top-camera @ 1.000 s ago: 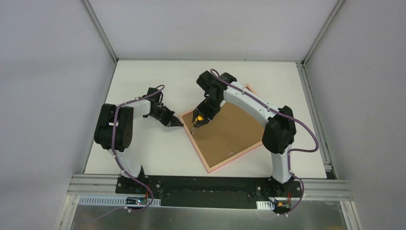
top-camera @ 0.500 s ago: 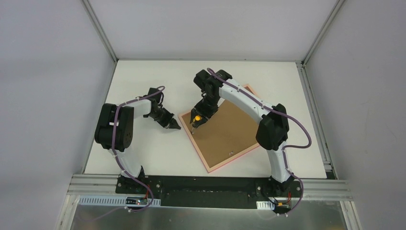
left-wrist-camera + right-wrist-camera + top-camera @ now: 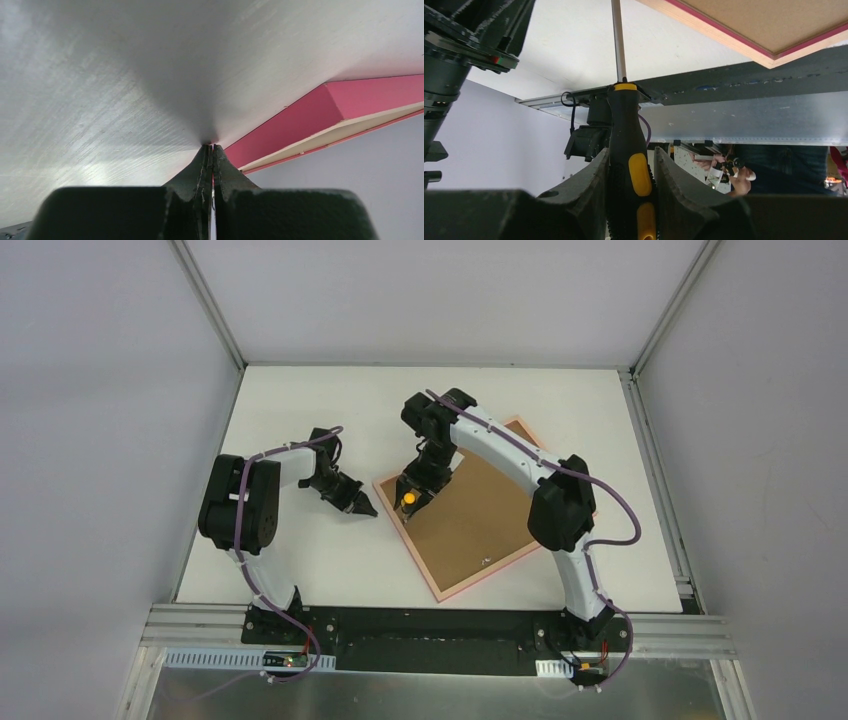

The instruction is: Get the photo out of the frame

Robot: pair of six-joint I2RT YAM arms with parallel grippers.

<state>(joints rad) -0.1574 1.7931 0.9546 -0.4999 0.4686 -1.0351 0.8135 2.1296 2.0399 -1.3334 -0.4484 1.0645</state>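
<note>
Your right jaws clamp a screwdriver (image 3: 626,115); left jaws shut, empty. Frame (image 3: 310,122) just ahead of both: probably stiff, light; pry its rim.

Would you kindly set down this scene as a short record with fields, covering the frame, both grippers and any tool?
frame: pink, lying back up on the white table, brown board showing
photo: not visible from this side
right gripper: shut on a black and yellow screwdriver, over the frame's left corner
left gripper: shut, empty, tip low at the table beside that corner
task state: photo not yet out
</note>
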